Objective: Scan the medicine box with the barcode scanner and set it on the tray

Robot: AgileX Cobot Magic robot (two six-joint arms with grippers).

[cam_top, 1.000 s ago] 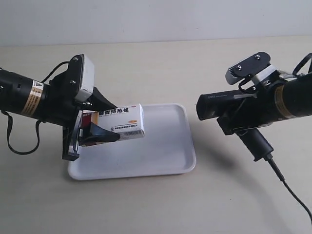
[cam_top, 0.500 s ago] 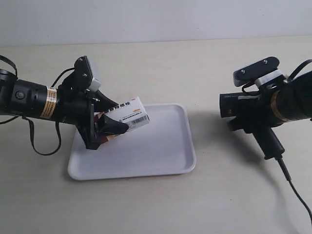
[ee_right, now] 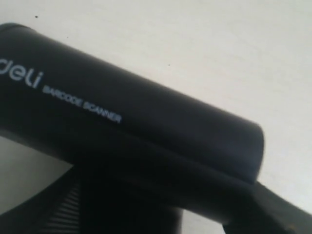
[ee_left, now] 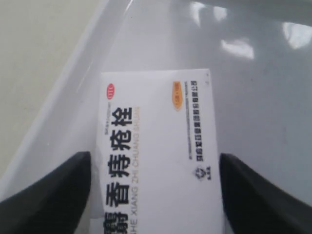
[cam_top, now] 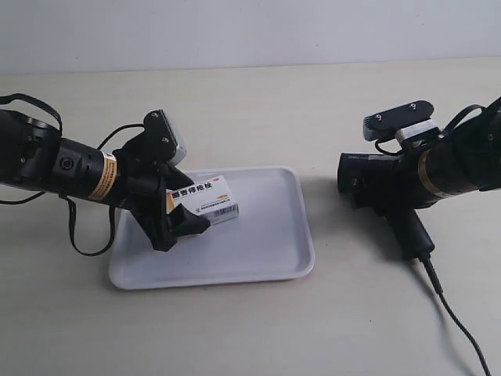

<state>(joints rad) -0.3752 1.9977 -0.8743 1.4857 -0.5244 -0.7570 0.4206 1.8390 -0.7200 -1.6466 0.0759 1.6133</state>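
While over the tray [cam_top: 266,262], medicine box [cam_top: 205,199] in left gripper [cam_top: 178,205]

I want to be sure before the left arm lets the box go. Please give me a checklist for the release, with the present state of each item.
1. The medicine box is over the tray, not over the table: ok.
2. The left end effector holds the box, fingers on both sides: ok.
3. The box already rests on the tray floor: cannot tell; the exterior view suggests it is tilted and low.
4. The tray floor around the box has no other objects: ok.
5. The barcode scanner, in the right end effector, is away from the tray: ok.
6. The scan was done: cannot tell.
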